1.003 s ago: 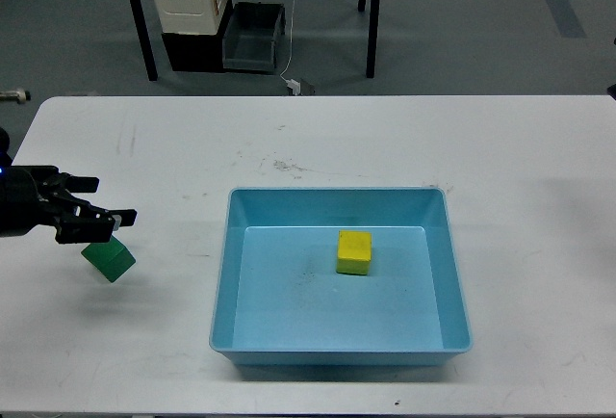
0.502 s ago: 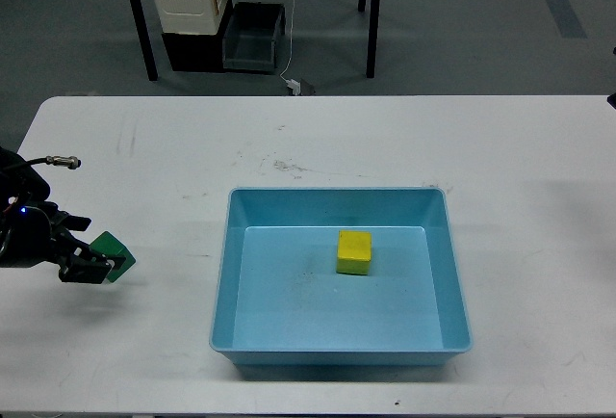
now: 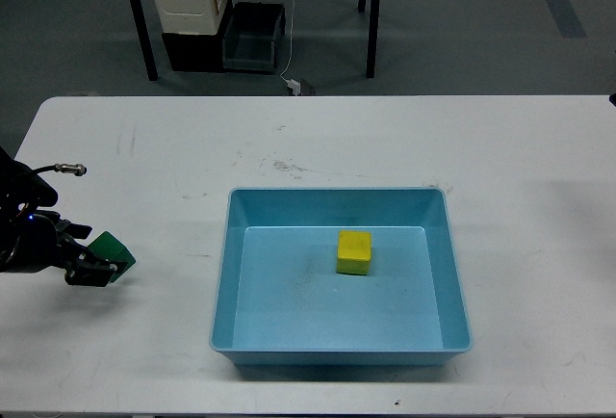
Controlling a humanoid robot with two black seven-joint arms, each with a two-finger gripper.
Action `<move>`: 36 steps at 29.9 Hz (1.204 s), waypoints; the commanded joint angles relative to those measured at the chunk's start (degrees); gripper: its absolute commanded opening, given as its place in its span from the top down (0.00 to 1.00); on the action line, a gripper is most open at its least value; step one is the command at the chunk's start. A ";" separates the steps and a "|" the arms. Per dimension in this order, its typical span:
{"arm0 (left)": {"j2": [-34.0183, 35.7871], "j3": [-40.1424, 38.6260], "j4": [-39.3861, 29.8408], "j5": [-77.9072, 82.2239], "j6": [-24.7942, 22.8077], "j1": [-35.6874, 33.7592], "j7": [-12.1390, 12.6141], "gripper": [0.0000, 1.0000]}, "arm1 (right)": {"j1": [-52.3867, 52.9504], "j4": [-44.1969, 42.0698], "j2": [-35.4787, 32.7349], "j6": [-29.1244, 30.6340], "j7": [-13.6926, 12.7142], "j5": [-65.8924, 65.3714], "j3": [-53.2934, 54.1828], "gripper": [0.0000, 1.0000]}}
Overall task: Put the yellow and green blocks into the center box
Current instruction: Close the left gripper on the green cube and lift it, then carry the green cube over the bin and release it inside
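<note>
The green block (image 3: 115, 250) rests on the white table (image 3: 318, 148) at the far left. My left gripper (image 3: 93, 262) is down at table level, with a dark finger on either side of the block, still open around it. The yellow block (image 3: 353, 251) lies inside the light blue box (image 3: 223, 274), which stands at the table's center front. The left side of the green block is hidden by my gripper. My right gripper is out of view.
The box has tall walls, and its left wall stands between the green block and the yellow block. Beyond the table's far edge on the floor are a white and black container (image 3: 191, 9), a grey bin (image 3: 254, 38) and black table legs (image 3: 142, 28).
My left gripper has dropped from above the green block down around it but has not yet closed on it. The block has not moved. The yellow block and the box have not moved.
</note>
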 commanded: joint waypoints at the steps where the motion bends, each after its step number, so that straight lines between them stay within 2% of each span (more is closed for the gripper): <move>1: -0.74 0.06 0.24 -0.01 1.32 0.02 0.00 0.06 | 0.00 -0.03 -0.01 -0.01 0.00 0.00 0.09 0.02; 8: -1.19 2.25 0.42 -0.01 4.13 0.11 0.00 0.17 | 0.00 -0.12 -0.01 -0.01 0.00 0.09 0.44 0.02; 10: -1.01 3.30 0.42 -0.01 5.19 0.11 0.00 0.26 | 0.00 -0.12 -0.01 -0.01 0.00 0.09 0.44 0.02; 12: -0.92 3.92 0.50 -0.01 6.24 0.02 0.00 0.41 | 0.00 -0.12 -0.01 -0.01 0.00 0.09 0.44 0.02; 15: -0.83 3.92 0.77 -0.01 6.42 -0.15 0.00 0.47 | 0.00 -0.12 -0.01 -0.10 0.00 0.09 0.44 0.02; 19: -0.75 3.92 1.21 -0.01 6.69 -1.64 0.00 0.67 | 0.00 -0.12 -0.01 -0.10 0.00 0.09 0.44 0.02; 22: -0.57 3.92 1.65 -0.01 6.95 -3.40 0.00 0.76 | 0.00 -0.12 -0.01 -0.10 0.00 0.09 0.53 0.02; 26: 0.57 3.66 1.82 -0.03 7.13 -9.54 0.00 0.76 | 0.00 -0.12 -0.01 -0.10 0.00 0.09 0.97 0.02; 29: 1.19 3.83 0.25 -7.29 6.60 -15.16 0.00 0.74 | 0.00 -0.12 -0.01 -0.18 0.00 0.09 0.97 0.02; 33: 4.00 4.10 -7.56 -13.21 6.07 -19.40 0.00 0.74 | -0.09 -0.12 -0.01 -0.19 0.00 0.09 0.97 0.02; 36: 3.48 4.10 -12.76 -13.30 5.81 -20.54 0.00 0.74 | -0.26 -0.12 -0.01 -0.19 0.00 0.09 0.97 0.02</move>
